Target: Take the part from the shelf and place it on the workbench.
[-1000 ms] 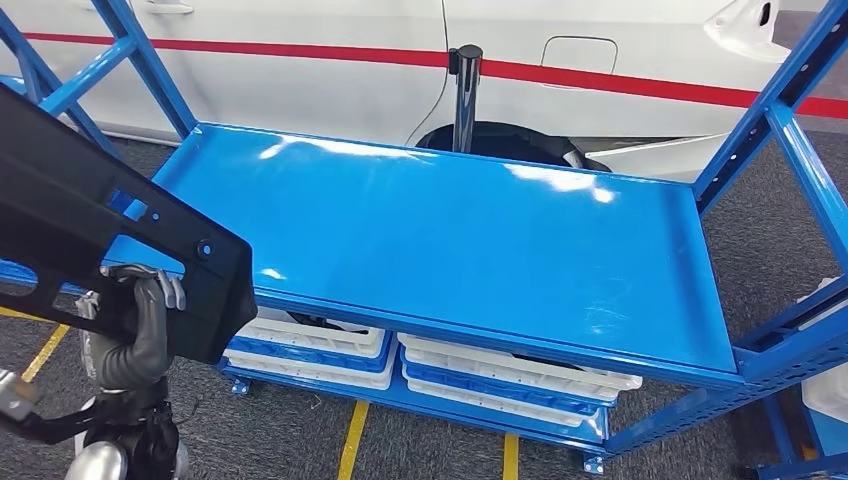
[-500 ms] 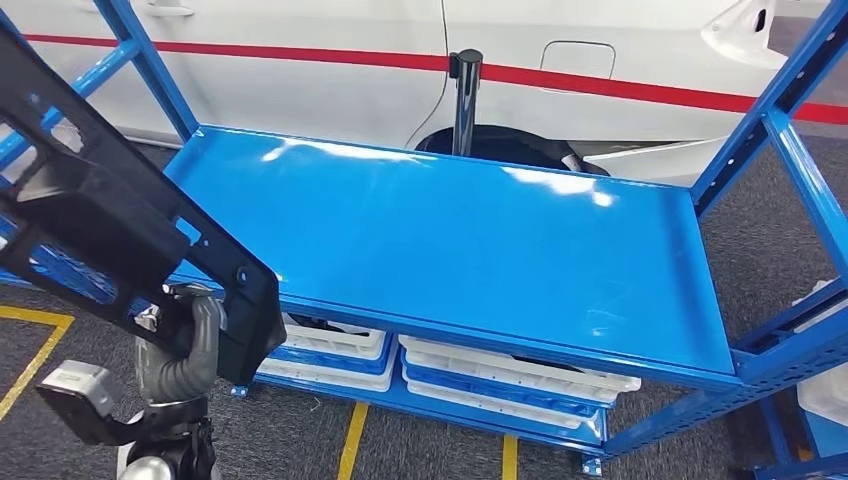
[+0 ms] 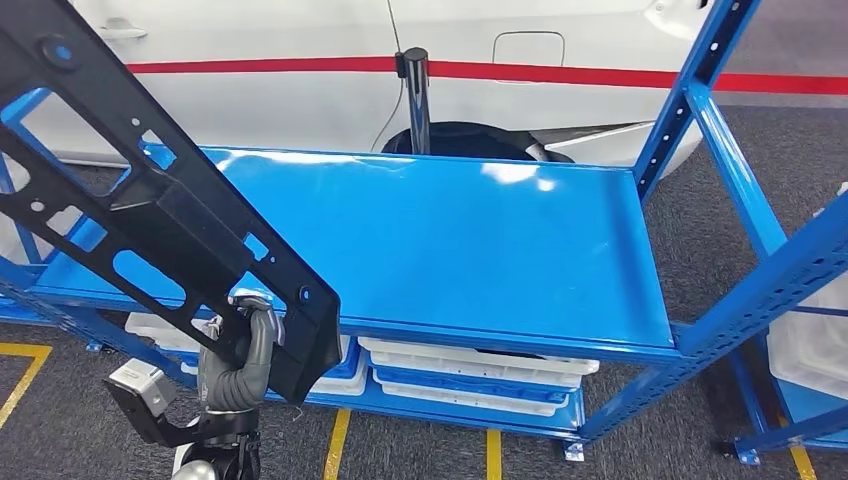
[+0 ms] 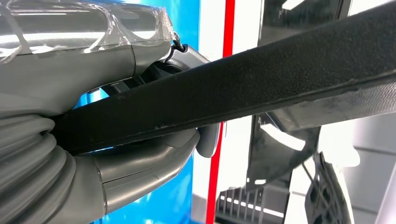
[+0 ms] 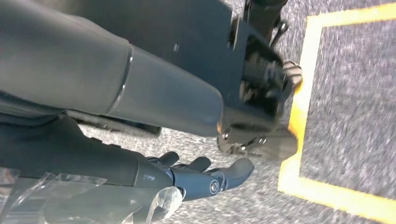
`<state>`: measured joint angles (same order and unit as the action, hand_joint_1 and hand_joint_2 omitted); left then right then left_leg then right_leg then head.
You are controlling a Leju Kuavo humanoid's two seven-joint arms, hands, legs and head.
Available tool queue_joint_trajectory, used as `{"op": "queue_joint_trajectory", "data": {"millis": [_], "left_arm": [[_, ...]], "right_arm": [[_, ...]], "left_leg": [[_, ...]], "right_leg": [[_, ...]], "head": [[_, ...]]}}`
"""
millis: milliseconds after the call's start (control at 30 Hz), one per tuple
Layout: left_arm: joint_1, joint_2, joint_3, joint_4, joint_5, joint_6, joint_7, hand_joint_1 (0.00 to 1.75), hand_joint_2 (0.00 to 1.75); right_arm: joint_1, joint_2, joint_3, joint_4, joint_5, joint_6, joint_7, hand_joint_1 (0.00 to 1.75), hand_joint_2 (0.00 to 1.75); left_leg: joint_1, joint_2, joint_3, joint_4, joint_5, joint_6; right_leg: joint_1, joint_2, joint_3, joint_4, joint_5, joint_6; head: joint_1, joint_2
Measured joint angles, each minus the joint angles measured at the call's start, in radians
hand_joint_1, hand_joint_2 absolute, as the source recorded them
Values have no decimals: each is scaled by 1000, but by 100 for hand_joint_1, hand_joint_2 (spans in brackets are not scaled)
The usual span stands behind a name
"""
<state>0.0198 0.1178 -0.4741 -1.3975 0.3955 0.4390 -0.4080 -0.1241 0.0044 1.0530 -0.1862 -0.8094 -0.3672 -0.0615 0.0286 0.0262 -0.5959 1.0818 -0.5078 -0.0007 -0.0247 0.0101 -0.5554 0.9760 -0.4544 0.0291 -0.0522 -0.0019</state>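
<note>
Black plastic part (image 3: 150, 215) has swung higher, clamped at its lower end in the left hand (image 3: 240, 345), off the blue shelf (image 3: 450, 250); carrying has begun. Right hand (image 5: 201, 179) hangs, fingers loosely apart, holding nothing.

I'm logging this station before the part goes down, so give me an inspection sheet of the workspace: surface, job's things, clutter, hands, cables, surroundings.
Surface: blue shelf top, bare and glossy, with light glare near the far edge.
Job's things: long black part, held tilted over the shelf's left end, not yet set down.
Clutter: nothing seen on the top; white trays stacked on the lower level.
Hands: left hand grips the part's lower end, thumb and fingers clamped on its edge; right hand hangs over the floor, fingers apart, holding nothing.
Cables: nothing seen.
Surroundings: white car with a red stripe behind the shelf, black post, grey carpet with yellow floor lines.
</note>
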Motion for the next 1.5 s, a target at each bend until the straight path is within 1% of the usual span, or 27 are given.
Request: {"op": "queue_joint_trajectory", "data": {"millis": [67,100,133,167,233,300,367,433,467,533,567,600,633,667,767,833,900,967,1067,1100,1133,1167,1267,1300,1333,1433,1500], "left_arm": [[-2,0,-11,1,2,0,-1,175,175],[-2,0,-16,1,3,0,-1,175,175],[-4,0,-21,1,3,1,-1,175,175],[-7,0,-26,1,3,1,-1,175,175],[-14,0,-34,1,2,3,-1,175,175],[-20,1,-41,1,1,8,-1,175,175],[-24,1,-47,1,1,12,-1,175,175],[-28,1,-54,0,0,14,-2,175,175],[-30,1,-58,0,0,15,-2,175,175],[-30,1,-65,-1,-1,15,-2,175,175],[-29,1,-67,-1,-1,15,-2,175,175],[-28,1,-70,-1,-1,15,-2,175,175],[-28,1,-72,-1,-1,14,-2,175,175],[-28,1,-75,-1,-2,14,-2,175,175],[-31,1,-84,-1,-4,14,-2,175,175],[-33,1,-89,-1,-7,14,-2,175,175],[-33,2,-93,-1,-9,13,-2,175,175],[-33,2,-96,-2,-10,15,-2,175,175],[-32,2,-100,-6,-15,16,-2,175,175],[-32,3,-102,-6,-16,16,-2,175,175],[-32,3,-104,-6,-17,16,-2,175,175],[-32,4,-106,-7,-18,16,-2,175,175],[-34,6,-113,-12,-22,15,-2,175,175],[-35,6,-114,-14,-23,15,-2,175,175],[-36,7,-115,-17,-23,15,-2,175,175],[-36,9,-116,-23,-23,15,-2,175,175],[-37,9,-117,-29,-26,16,-1,175,175]], "right_arm": [[2,0,-3,0,-1,0,3,0,0],[3,0,-4,0,-1,0,4,0,0],[4,0,-4,0,-1,0,4,0,0],[5,0,-4,0,-2,0,5,0,0],[4,0,-4,0,-1,0,3,0,0],[4,0,-5,0,3,0,1,0,0],[6,-2,-6,0,7,0,0,0,0],[7,-3,-6,0,11,0,0,0,0],[6,-3,-6,0,12,0,0,0,0],[4,-5,-6,0,12,0,0,0,0],[4,-6,-6,0,12,0,0,0,0],[4,-7,-6,0,12,0,-1,0,0],[4,-7,-6,0,11,0,-2,0,0],[4,-8,-6,0,11,0,-3,0,0],[4,-10,-7,0,10,0,-6,0,0],[4,-10,-7,0,10,0,-7,0,0],[4,-10,-7,0,9,0,-5,0,0],[3,-10,-8,0,9,0,-1,0,0],[4,-11,-8,0,8,0,6,0,0],[4,-10,-8,0,6,0,7,0,0],[5,-10,-8,0,5,0,8,0,0],[5,-10,-8,0,4,0,9,0,0],[5,-9,-8,0,3,0,9,0,0],[4,-8,-8,0,3,0,9,0,0],[4,-8,-8,0,3,0,9,0,0],[5,-8,-8,0,3,0,9,0,0],[4,-8,-8,0,3,0,9,0,0]], "left_leg": [[-3,-10,-60,143,-65,2],[-6,-12,-77,182,-73,6],[-10,-15,-74,182,-62,12],[-14,-19,-52,141,-34,20],[-23,-34,25,-7,29,38],[-32,-46,70,-102,57,48],[-36,-47,72,-119,61,50],[-31,-43,72,-133,71,57],[-28,-40,72,-140,77,62],[-27,-34,70,-145,83,68],[-28,-29,67,-144,85,67],[-28,-25,65,-144,86,67],[-28,-21,63,-143,87,65],[-27,-18,62,-142,89,64],[-30,-11,58,-134,89,54],[-35,-9,53,-130,91,44],[-33,-9,49,-128,94,34],[-28,-12,31,-90,63,23],[-22,-16,-46,104,-49,7],[-19,-16,-66,161,-70,4],[-17,-16,-70,182,-74,1],[-14,-16,-52,159,-58,-2],[-11,-19,71,-63,29,4],[-12,-20,95,-115,44,8],[-15,-22,104,-140,50,11],[-15,-21,95,-148,63,26],[-11,-18,91,-155,75,40]], "right_leg": [[7,16,-6,0,4,-7],[10,25,-8,1,6,-9],[13,34,-10,1,7,-11],[15,43,-10,1,8,-13],[18,57,-9,1,11,-13],[18,66,-11,0,15,-9],[15,71,-15,-3,21,1],[15,53,-21,9,10,11],[16,39,-33,39,-13,16],[16,12,-83,160,-86,24],[15,8,-111,229,-118,28],[14,6,-128,276,-135,31],[12,5,-128,286,-132,34],[11,3,-104,250,-110,35],[9,-10,17,35,-29,32],[11,-12,39,-17,-19,20],[13,-9,33,-17,-11,5],[11,-9,27,-20,-2,-9],[9,-5,12,-20,9,-23],[8,-3,7,-20,12,-25],[7,-1,4,-20,14,-25],[6,2,1,-20,17,-24],[6,9,-2,-19,23,-14],[8,10,-4,-18,26,-9],[9,10,-7,-18,29,-4],[8,8,-15,-16,29,14],[7,6,-40,46,-20,21]], "head": [[-3,0],[-3,0],[-3,0],[-3,0],[-3,0],[-3,0],[-3,0],[-2,0],[0,0],[4,0],[4,0],[5,0],[5,0],[5,0],[5,0],[3,0],[2,0],[-1,0],[-4,0],[-4,0],[-4,0],[-5,0],[-5,0],[-5,0],[-4,0],[-3,0],[0,0]]}}
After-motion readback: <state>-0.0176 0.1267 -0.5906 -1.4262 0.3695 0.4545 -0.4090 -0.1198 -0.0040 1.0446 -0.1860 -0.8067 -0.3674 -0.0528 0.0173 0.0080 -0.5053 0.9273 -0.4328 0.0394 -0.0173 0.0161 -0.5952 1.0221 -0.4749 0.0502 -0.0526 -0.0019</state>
